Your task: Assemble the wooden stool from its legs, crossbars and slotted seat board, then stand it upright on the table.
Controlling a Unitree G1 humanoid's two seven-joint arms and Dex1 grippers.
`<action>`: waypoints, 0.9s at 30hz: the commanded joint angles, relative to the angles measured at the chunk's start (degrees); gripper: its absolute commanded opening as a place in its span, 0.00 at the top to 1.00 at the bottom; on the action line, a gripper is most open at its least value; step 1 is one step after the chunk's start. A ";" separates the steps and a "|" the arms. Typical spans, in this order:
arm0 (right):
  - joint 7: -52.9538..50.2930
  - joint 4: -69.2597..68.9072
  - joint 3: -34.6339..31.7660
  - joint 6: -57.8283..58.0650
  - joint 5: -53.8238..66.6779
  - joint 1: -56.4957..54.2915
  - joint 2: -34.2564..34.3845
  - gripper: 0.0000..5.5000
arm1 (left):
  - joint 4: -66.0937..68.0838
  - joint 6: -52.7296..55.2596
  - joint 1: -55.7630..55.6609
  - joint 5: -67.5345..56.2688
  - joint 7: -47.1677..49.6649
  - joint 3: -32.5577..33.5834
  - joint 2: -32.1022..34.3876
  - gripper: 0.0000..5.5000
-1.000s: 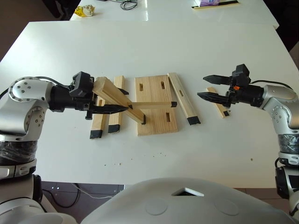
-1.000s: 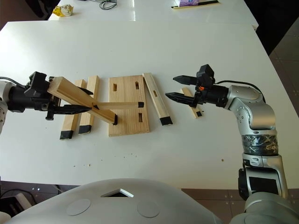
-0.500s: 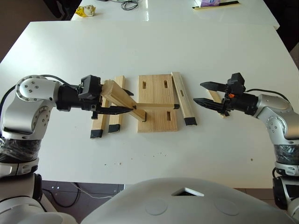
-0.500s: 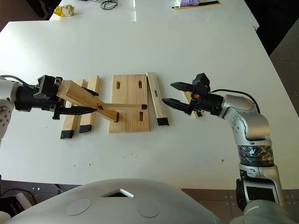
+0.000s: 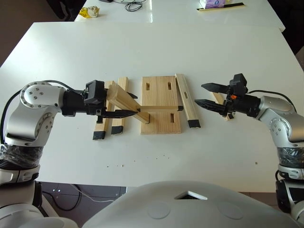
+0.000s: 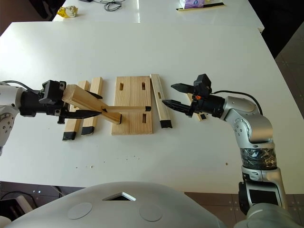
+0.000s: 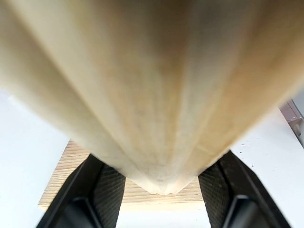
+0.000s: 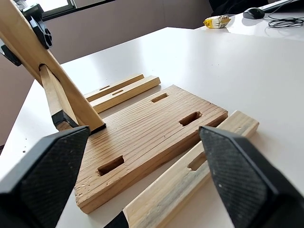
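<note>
**Stool Assembly: Current State**

The left tool [image 5: 129,105] grips one leg [image 5: 122,99] (tilted, with a crossbar [image 5: 159,108] attached). The leg's black-capped foot sits on the slotted seat board [image 5: 161,124], which lies flat on the table [image 5: 156,47]. Two legs [image 5: 118,121] lie just left of the board and a loose leg [image 5: 186,102] just right of it. The right tool [image 5: 199,93] hovers beside the loose leg, jaws wide.

place: likely office | white table [image 5: 156,52] | rear table [image 5: 175,15] with cables [image 5: 130,4], mouse [image 8: 259,12]
</note>
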 commanded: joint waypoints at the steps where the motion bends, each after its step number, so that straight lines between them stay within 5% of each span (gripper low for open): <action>1: 0.39 -0.13 0.65 1.24 0.32 -2.05 -0.71 0.24 | 3.40 2.26 5.77 9.86 3.44 -5.14 1.43 0.63; 12: 1.55 1.38 1.94 1.17 -0.06 -4.17 -0.63 0.24 | 3.25 0.98 9.84 7.63 3.28 -7.14 3.05 0.63; 27: -0.52 -0.21 1.29 -0.02 0.01 -0.99 1.05 0.24 | 12.28 -1.75 1.80 9.07 -1.41 -9.39 4.18 0.63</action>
